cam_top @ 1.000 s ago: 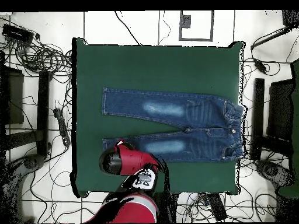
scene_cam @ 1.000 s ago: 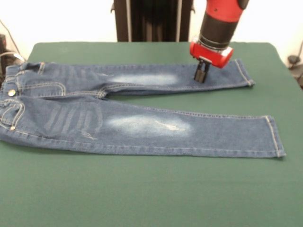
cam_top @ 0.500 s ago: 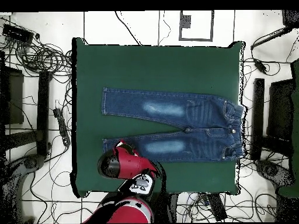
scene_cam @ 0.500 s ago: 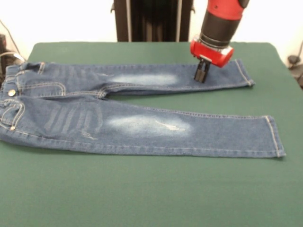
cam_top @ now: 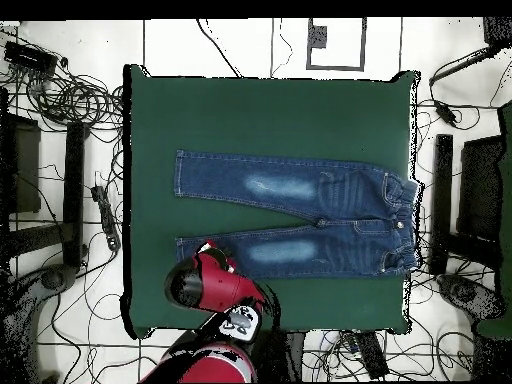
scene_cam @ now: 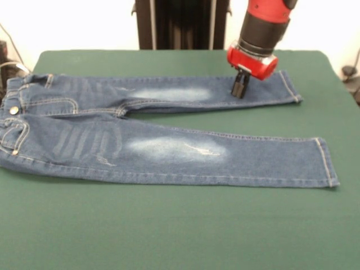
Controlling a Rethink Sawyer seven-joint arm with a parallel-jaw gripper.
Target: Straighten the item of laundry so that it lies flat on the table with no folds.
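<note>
The small blue denim jeans (scene_cam: 169, 149) lie spread on the dark green table (scene_cam: 169, 225), waistband at the left and both legs running right, a little apart. The whitish thigh patches face up. My gripper (scene_cam: 239, 94) hangs from the red and black arm, shut and empty, just above the far leg near its cuff. In the overhead view the jeans (cam_top: 300, 210) lie across the middle of the table (cam_top: 270, 110). There the red arm (cam_top: 212, 285) covers the gripper at the cuff end of the leg nearer the base.
The black pedestal (scene_cam: 180, 22) stands behind the table's far edge. In the overhead view, cables (cam_top: 70, 95) and dark stands (cam_top: 470, 200) ring the table on the floor. Wide green margins lie around the jeans, except at the waistband.
The gripper has turned slightly in place. The jeans have not moved.
</note>
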